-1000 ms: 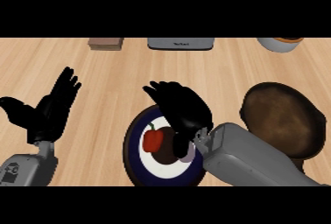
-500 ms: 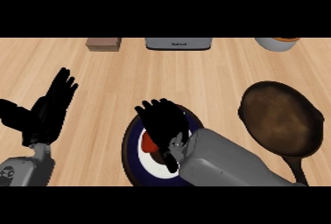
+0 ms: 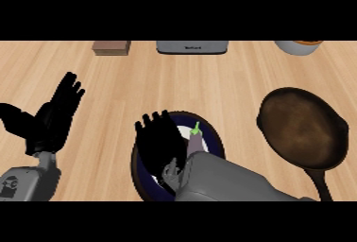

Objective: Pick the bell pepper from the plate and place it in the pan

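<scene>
The plate (image 3: 213,137) lies left of the pan (image 3: 303,127), under the right hand (image 3: 162,144).

You can see small dark lettering on the grey appliance (image 3: 191,46) at the tabletop's far edge, but it is too small to read.

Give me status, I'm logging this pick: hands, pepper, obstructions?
Right hand open over plate. Left hand open, resting at left. Bell pepper hidden under right hand. Pan unobstructed at right.
</scene>
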You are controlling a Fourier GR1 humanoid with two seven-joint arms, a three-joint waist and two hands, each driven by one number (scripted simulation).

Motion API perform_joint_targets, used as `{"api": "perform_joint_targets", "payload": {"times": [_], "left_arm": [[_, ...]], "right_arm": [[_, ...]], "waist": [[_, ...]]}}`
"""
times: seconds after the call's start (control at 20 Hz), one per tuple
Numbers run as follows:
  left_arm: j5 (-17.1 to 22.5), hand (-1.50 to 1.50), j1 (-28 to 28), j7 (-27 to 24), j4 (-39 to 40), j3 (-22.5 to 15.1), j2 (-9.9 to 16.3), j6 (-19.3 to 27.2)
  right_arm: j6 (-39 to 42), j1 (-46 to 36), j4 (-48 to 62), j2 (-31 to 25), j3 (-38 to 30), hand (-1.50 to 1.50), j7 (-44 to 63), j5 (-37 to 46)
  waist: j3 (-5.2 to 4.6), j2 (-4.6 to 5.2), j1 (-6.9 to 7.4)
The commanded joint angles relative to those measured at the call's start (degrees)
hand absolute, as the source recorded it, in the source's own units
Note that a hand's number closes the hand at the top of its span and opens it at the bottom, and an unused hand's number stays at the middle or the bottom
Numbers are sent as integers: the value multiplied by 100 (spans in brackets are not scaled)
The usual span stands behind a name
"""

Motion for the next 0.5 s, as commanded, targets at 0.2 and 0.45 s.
{"api": "perform_joint_targets", "payload": {"times": [0.2,0.45], "left_arm": [[-74,0,151,-61,-84,37,-143,-178],[-255,0,39,-161,118,38,-264,-101]], "right_arm": [[-513,-477,532,169,542,-150,622,-481],[-600,-234,726,170,723,-150,755,-328]], "waist": [[-2,9,86],[-2,11,27]]}}
